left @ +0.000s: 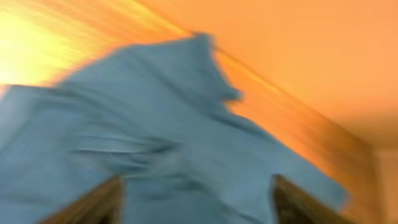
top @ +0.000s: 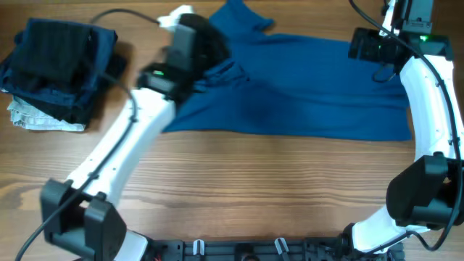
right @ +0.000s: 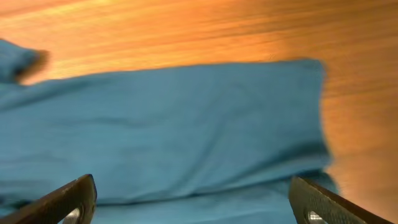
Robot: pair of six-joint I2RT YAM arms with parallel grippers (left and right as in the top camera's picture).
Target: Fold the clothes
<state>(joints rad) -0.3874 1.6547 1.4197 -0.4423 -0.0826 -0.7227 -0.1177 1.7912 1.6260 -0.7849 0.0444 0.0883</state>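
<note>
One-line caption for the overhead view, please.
Blue T-shirt spread on the wooden table, left claw open over its bunched left end, right claw open over its right end; dark folded garments stacked aside.

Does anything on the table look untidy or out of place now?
Yes. The blue T-shirt lies mostly flat, but its left end is bunched into wrinkles by the left gripper, and one sleeve sticks out toward the far table edge.

We find the T-shirt (top: 304, 101) spread along the table's (top: 254, 188) far side, folded garments (top: 58, 65) stacked well to its left
</note>
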